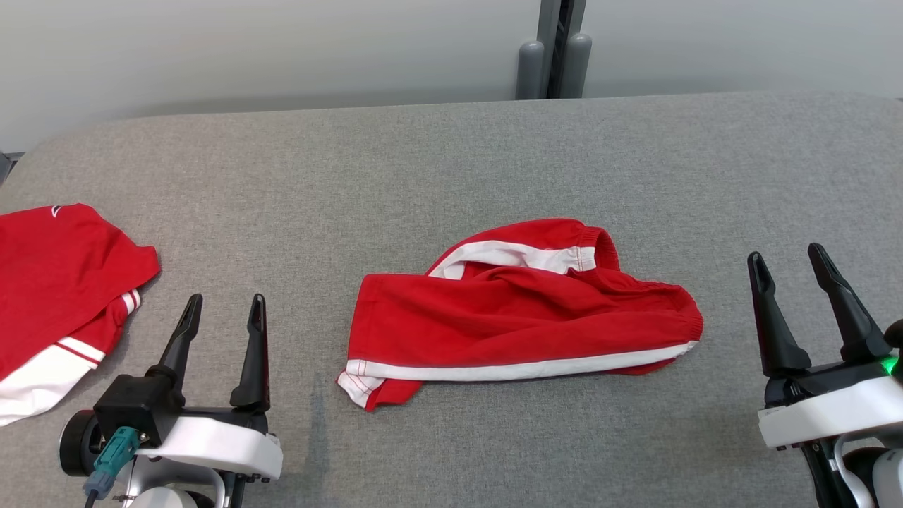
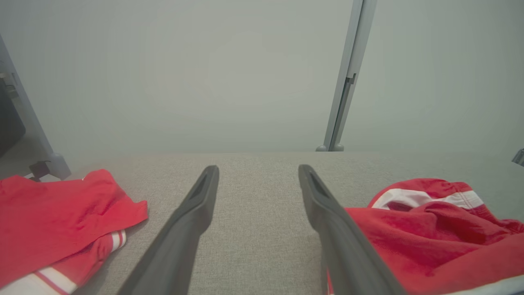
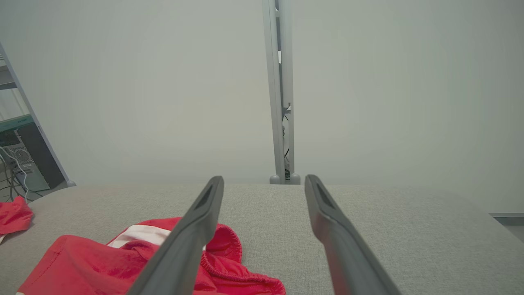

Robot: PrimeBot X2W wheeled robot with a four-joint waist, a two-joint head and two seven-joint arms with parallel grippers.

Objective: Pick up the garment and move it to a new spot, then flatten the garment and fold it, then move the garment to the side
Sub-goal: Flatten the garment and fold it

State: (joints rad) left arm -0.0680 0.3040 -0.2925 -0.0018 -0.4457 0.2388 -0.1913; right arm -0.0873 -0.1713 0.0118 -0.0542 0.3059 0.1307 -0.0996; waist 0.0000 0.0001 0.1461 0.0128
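Closest in, both grippers sit at the near edge: left gripper (image 1: 227,302) and right gripper (image 1: 786,254), each with its fingers spread apart and nothing between them. The red shorts (image 1: 522,310) lie crumpled in the middle of the grey table (image 1: 423,155), right between the two grippers and a bit further in than the fingertips. The long axis runs left to right, with the gathered waistband at the robot's right end and the white-trimmed leg hem at the left end. So each arm has its own end to go for, and the right one looks slightly nearer. Neither is touching cloth yet. There's plenty of bare table beyond the shorts and off to the right. The left side is tighter, since another red garment (image 1: 56,282) sits at that edge, near the left gripper.
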